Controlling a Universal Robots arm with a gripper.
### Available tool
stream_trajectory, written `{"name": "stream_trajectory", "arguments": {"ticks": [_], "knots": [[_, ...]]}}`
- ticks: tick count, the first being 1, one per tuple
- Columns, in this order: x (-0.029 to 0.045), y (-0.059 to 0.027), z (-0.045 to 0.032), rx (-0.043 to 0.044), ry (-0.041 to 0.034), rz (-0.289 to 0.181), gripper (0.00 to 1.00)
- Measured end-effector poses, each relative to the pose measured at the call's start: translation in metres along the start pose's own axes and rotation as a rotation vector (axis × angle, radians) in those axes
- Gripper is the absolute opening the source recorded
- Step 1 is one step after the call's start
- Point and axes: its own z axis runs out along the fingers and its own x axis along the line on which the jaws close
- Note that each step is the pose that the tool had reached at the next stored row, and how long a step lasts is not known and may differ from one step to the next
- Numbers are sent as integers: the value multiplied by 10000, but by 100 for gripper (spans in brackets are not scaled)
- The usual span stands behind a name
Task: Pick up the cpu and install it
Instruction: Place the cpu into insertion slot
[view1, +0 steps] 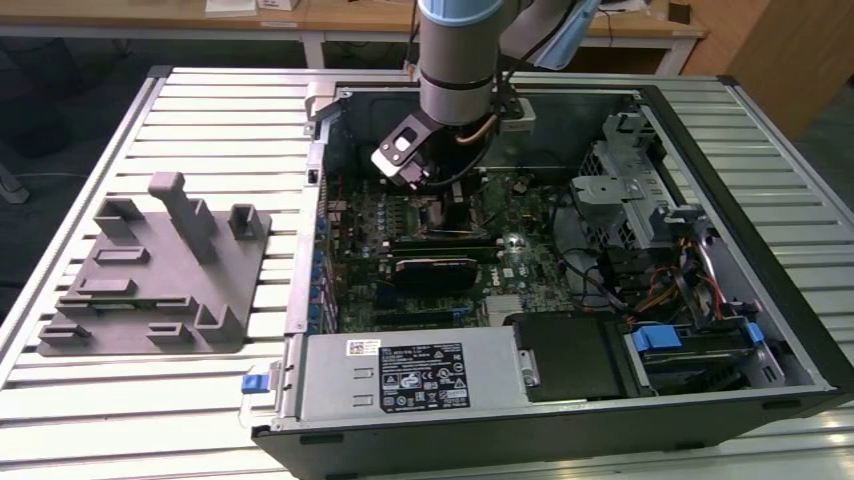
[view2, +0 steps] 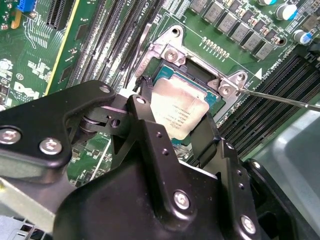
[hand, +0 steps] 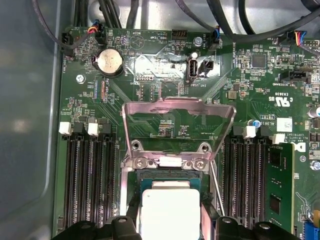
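In the second wrist view we see the cpu (view2: 179, 106), a small flat square chip with a pale silver-grey metal top, some tiny print on it, and a thin blue-green edge all around. It lies face up in the open socket (view2: 198, 68) on the green board (view2: 75, 45), between the rows of long black slots. We cannot tell if it sits all the way down.

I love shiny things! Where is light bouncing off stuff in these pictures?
In the first wrist view, the open metal frame gleams brightest. In the second wrist view, the cpu has a soft pale shine on top. In the exterior view, the ribbed table reflects light in pale stripes, while the inside of the computer case is shadowy.
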Motion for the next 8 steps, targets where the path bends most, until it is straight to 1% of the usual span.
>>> {"name": "stream_trajectory", "arguments": {"ticks": [8], "knots": [[-1, 34, 5, -2, 3, 8, 55]]}}
